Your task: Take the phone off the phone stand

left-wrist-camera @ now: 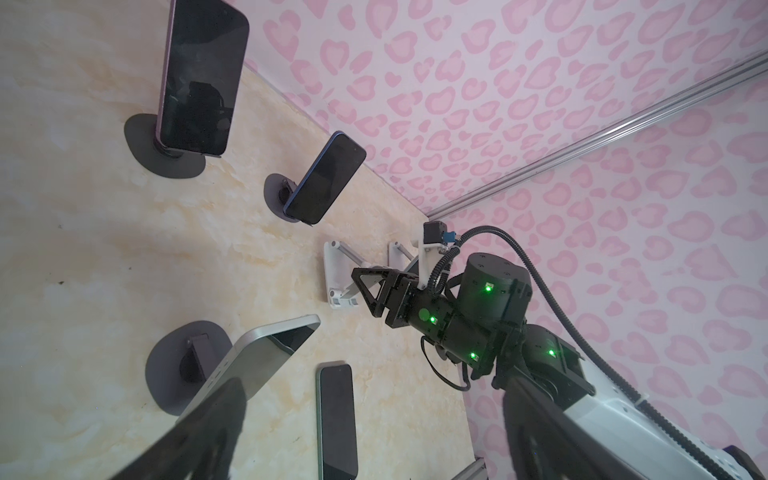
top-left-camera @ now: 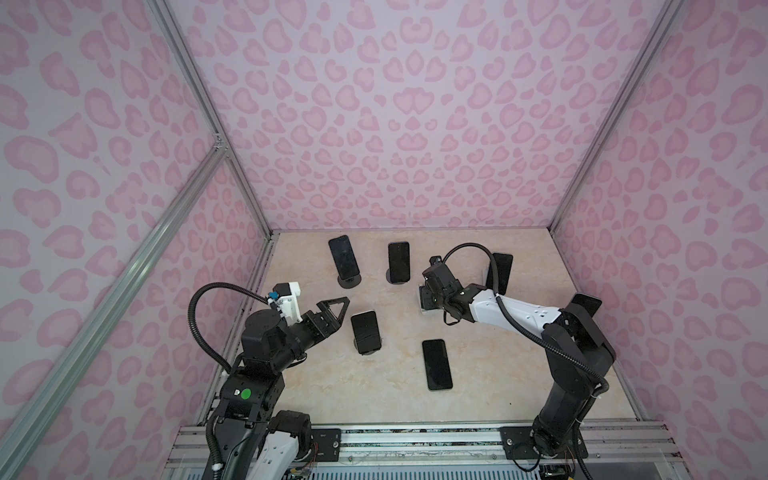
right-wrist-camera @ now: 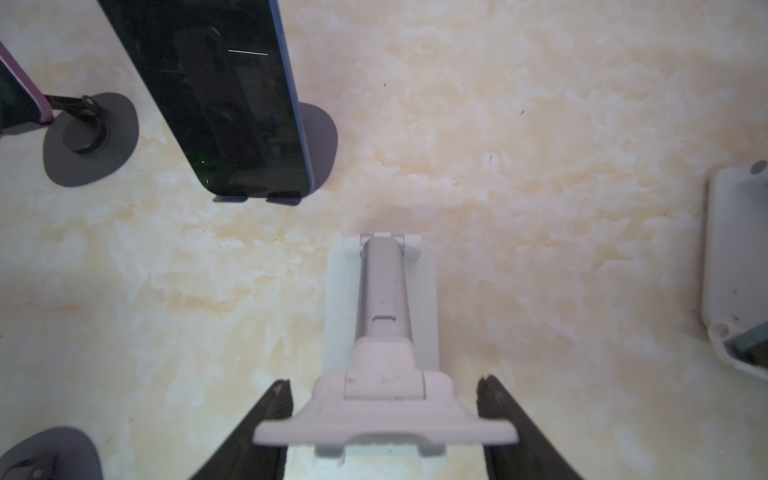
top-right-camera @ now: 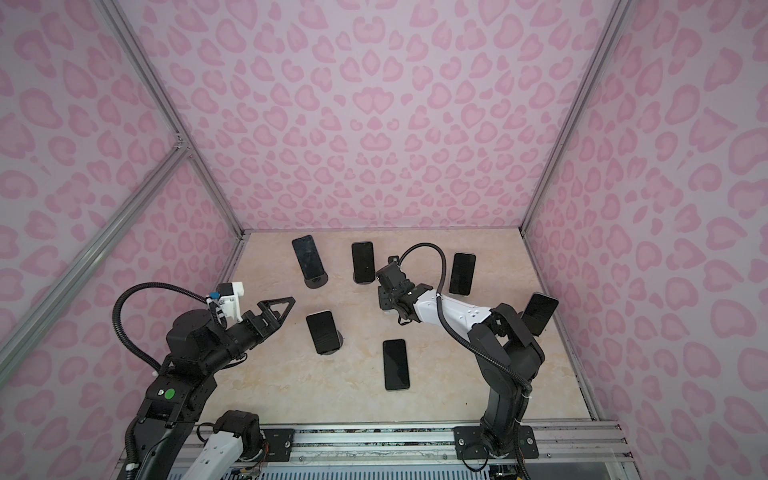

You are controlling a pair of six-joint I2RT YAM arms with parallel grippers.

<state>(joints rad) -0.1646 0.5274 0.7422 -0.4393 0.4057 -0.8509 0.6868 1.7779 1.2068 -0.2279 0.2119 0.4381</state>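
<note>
Reaching, I judge, for the silver-edged black phone (top-left-camera: 365,332) propped on its dark round-based stand (left-wrist-camera: 166,374): the left gripper (top-left-camera: 338,307) hangs beside it, jaws wide apart. The right gripper (right-wrist-camera: 384,382) straddles a white stand (right-wrist-camera: 384,291) showing no phone; whether clamped, I cannot tell. Next: straddle the phone's edges, pinch, lift.

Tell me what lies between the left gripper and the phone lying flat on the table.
A phone propped on a round dark stand sits between the left gripper and the flat phone. Both top views show it.
</note>
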